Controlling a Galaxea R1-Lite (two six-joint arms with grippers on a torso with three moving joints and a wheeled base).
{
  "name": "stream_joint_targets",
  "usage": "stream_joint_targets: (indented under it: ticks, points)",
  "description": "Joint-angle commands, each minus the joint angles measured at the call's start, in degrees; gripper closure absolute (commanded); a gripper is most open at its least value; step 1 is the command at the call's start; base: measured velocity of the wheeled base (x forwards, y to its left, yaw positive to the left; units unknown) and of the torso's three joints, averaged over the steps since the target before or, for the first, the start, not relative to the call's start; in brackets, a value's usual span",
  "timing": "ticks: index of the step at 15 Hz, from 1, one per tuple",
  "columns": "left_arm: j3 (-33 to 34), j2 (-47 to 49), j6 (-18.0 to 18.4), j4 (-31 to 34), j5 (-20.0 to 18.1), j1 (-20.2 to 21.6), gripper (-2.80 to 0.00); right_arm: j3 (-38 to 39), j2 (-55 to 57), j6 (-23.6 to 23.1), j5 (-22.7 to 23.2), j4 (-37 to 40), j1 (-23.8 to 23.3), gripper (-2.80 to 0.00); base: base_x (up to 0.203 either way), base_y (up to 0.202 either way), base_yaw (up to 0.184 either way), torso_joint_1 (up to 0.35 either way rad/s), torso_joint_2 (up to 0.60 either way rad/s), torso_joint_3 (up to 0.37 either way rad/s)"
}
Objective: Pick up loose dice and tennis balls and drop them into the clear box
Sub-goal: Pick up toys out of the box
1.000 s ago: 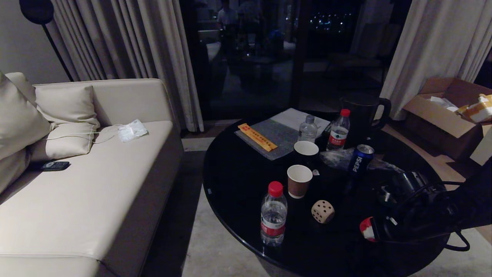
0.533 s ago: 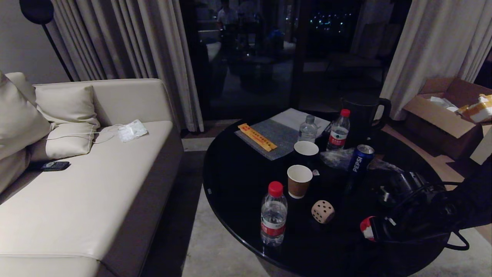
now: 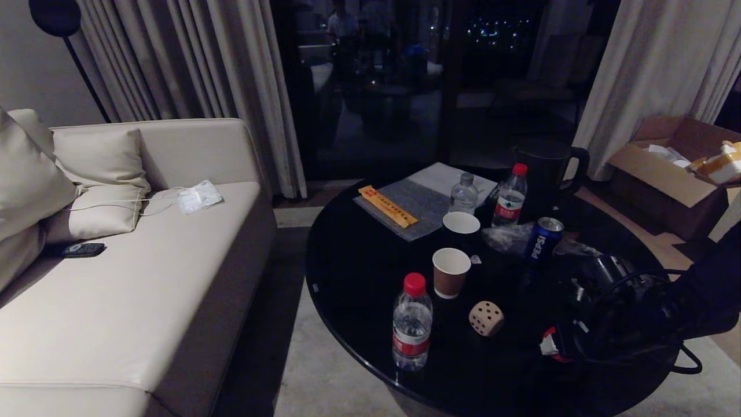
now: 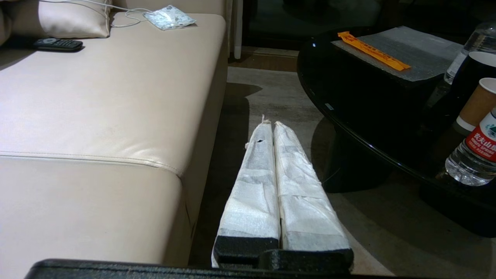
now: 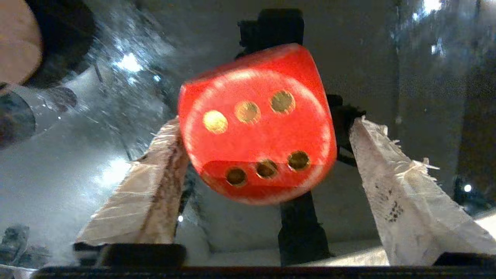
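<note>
The right gripper [image 5: 263, 155], w/ fingers wrapped in white foam [image 5: 403, 201], is seen over the round black glass table [image 3: 359, 272], at the table's near right edge in the head view. Its jaws are spread wide: in the right wrist view the red rounded-corner die w/ gold pips [image 5: 257, 124] sits between the two fingers, one finger touching or nearly touching a side, a clear gap left at the other, so no grip is shown. Whether the die rests on the glass cannot be told. In the head view only a red-and-white patch [image 3: 550, 343] is seen at the gripper tip. The beige rounded die w/ dark pips [image 3: 485, 318] lies on the table just left of that arm, near the brown paper cup [image 3: 450, 272] and the red-capped clear water bottle [image 3: 411, 322]. A blue Pepsi can [image 3: 543, 238] stands further back. The left gripper [image 4: 270, 128] is parked high between the cream leather sofa [image 4: 108, 97] and the table, its wrapped fingers pressed together, nothing held.
</note>
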Motion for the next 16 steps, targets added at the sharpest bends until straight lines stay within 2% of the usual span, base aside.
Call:
stream_joint_targets:
  ticks: [1, 5, 6, 12, 16]
  points:
    - [0.09, 0.09, -0.04, -0.04, 0.03, -0.02, 0.0, -0.38, -0.27, -0.07, -0.1, -0.24, 0.64, -2.8, 0.0, 0.0, 0.0, 0.0, 0.0, 0.0]
    - [0.09, 0.09, -0.04, -0.04, 0.03, -0.02, 0.0, -1.08, -0.1, -1.03, -0.29, -0.52, 1.73, -2.8, 0.0, 0.0, 0.0, 0.0, 0.0, 0.0]
    - [0.09, 0.09, -0.04, -0.04, 0.06, -0.02, 0.0, -1.11, -0.01, -1.03, -0.28, -0.81, 1.73, 0.0, 0.0, 0.0, 0.0, 0.0, 0.0, 0.0]
    - [0.09, 0.09, -0.04, -0.04, 0.03, -0.02, 0.0, -1.12, -0.14, -1.38, -0.32, -0.87, 1.73, 0.0, 0.0, 0.0, 0.0, 0.0, 0.0, 0.0]
    - [0.09, 0.09, -0.04, -0.04, 0.03, -0.02, 0.0, -0.2, -6.02, -1.06, -0.63, -0.41, 1.58, 0.0, 0.0, 0.0, 0.0, 0.0, 0.0, 0.0]
